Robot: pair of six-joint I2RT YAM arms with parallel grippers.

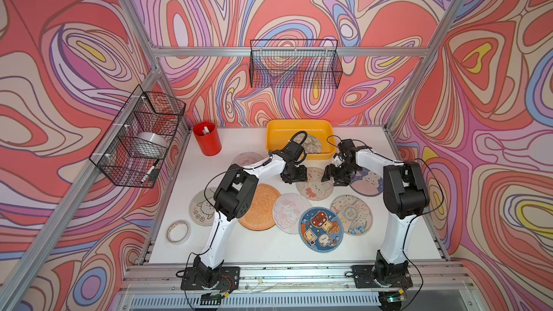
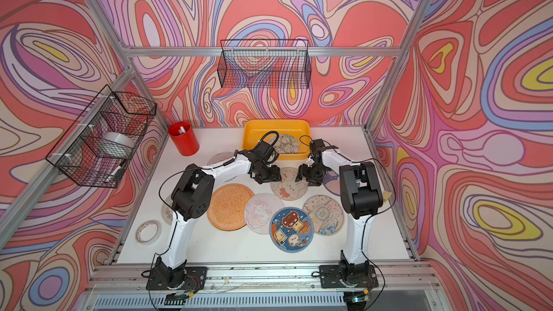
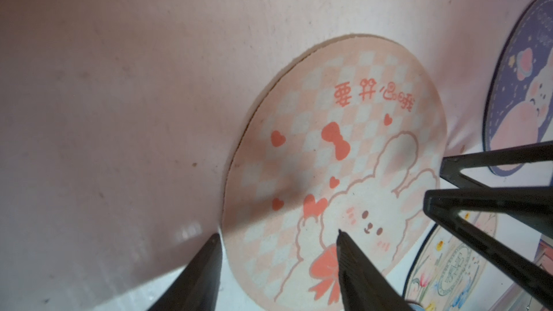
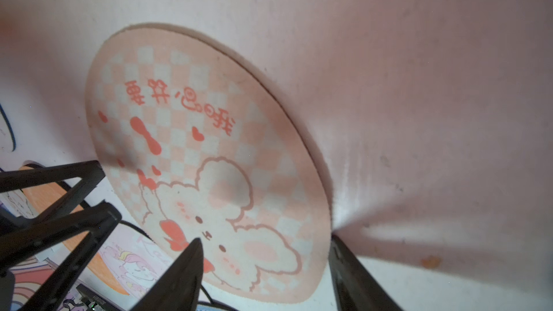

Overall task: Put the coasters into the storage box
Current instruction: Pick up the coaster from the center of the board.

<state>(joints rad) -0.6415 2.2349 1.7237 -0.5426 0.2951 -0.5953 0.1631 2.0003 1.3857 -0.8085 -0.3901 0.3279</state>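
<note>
White surface (image 1: 269, 243), swirl-pattern walls (image 1: 299, 10). Between my two grippers bunny coaster (image 1: 312, 188) lies flat, equally near both: left gripper (image 3: 278, 234) straddles one rim, right gripper (image 4: 264, 239) opposite rim, both parted, gripping nothing. Just beyond sits yellow box (image 1: 276, 137).

2 arms rise from bases at the bench's (image 1: 269, 252) front edge: the left arm (image 1: 216, 225) near the left front corner, the right arm (image 1: 394, 231) near the right. Each climbs to a black elbow, and from there its white forearm reaches inward and back toward the bench's middle. Both wrists bend down, so the left gripper (image 1: 294, 178) and right gripper (image 1: 330, 178) face each other, close together but apart. In each wrist view the gripper's 2 fingers (image 3: 203, 270) stand spread, tips low at the surface, and the opposite gripper's fingers show alongside.
</note>
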